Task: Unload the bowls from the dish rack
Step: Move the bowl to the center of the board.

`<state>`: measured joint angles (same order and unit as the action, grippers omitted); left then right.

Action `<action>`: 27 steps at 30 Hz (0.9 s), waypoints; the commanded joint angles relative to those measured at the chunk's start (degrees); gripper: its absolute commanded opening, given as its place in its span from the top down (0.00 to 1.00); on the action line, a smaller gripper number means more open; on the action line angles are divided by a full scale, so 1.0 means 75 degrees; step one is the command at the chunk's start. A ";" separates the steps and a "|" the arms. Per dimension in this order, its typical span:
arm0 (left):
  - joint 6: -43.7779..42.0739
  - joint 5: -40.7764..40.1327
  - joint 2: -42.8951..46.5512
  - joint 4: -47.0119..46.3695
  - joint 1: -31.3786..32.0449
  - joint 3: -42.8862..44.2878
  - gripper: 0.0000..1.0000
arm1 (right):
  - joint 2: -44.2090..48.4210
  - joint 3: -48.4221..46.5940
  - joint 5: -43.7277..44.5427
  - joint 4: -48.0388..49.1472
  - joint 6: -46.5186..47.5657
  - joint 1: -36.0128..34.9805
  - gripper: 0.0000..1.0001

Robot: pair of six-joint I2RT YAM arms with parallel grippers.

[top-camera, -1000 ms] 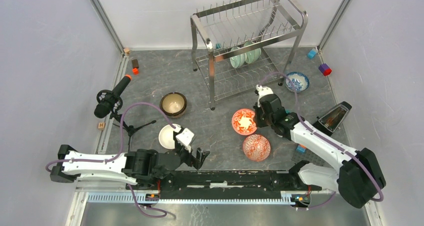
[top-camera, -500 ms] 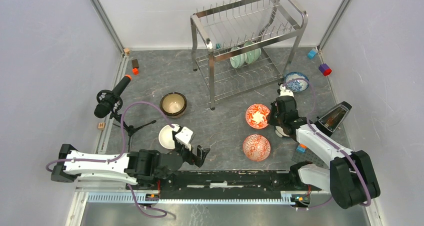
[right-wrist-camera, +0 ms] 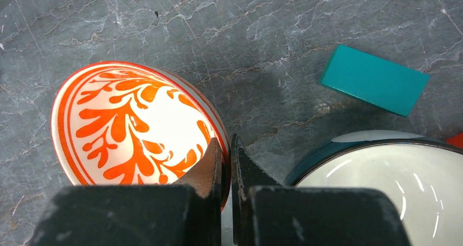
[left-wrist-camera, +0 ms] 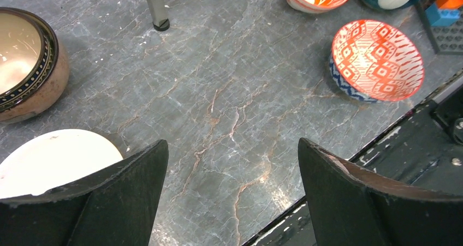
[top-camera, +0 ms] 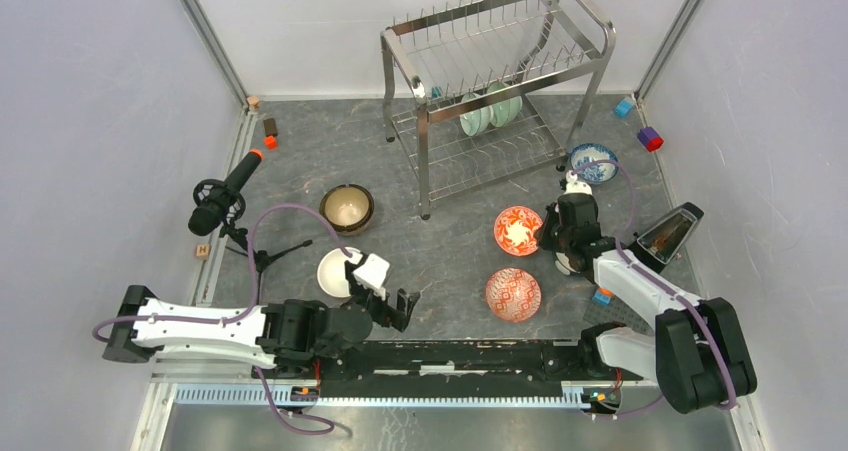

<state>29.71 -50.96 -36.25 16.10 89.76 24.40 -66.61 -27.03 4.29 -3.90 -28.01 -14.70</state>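
Note:
The dish rack stands at the back with two pale green bowls upright in its lower tier. My right gripper is shut on the rim of a red-orange leaf-patterned bowl, low over the table. A teal-sided bowl with a white inside lies just right of it. My left gripper hangs open over bare table. On the table sit a white bowl, a brown bowl, a red-orange geometric bowl and a blue-and-white bowl.
A microphone on a stand is at the left. A black wedge-shaped object sits at the right. Toy blocks lie about: teal, blue, purple and red. A rack leg stands ahead of the left gripper.
My right gripper has carried the leaf-patterned bowl to the right and slightly back, then slowed. The left arm has hardly moved and its jaws stay wide.

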 commanded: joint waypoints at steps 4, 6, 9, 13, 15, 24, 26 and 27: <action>0.0237 -0.0447 -0.0536 -0.0326 0.0027 0.0277 0.05 | -0.0119 0.0107 -0.0098 0.0293 0.0204 0.0102 0.87; 0.0211 -0.0491 -0.0633 -0.0308 0.0033 0.0339 0.05 | -0.0150 0.0075 -0.0100 0.0329 0.0234 0.0109 0.86; 0.0185 -0.0524 -0.0728 -0.0308 0.0031 0.0385 0.05 | -0.0341 -0.0015 -0.0178 0.0355 0.0302 0.0127 0.86; 0.0195 -0.0539 -0.0757 -0.0358 0.0025 0.0358 0.05 | -0.0563 -0.0075 -0.0277 0.0450 0.0349 0.0143 0.84; 0.0197 -0.0540 -0.0762 -0.0398 0.0033 0.0328 0.05 | -0.0652 -0.0120 -0.0335 0.0464 0.0397 0.0140 0.83; 0.0058 -0.0552 -0.0704 -0.0371 0.0027 0.0401 0.05 | -0.0668 -0.0332 -0.0549 0.0469 0.0665 0.0147 0.72; -0.0001 -0.0564 -0.0741 -0.0466 0.0031 0.0399 0.05 | -0.0729 -0.0410 -0.0552 0.0471 0.0734 0.0145 0.69; -0.0021 -0.0576 -0.0765 -0.0516 0.0026 0.0394 0.05 | -0.0756 -0.0447 -0.0550 0.0445 0.0751 0.0149 0.66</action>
<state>29.69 -52.49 -41.89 15.86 89.76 25.04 -71.33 -27.51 0.51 0.08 -24.58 -13.76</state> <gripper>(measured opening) 0.945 0.307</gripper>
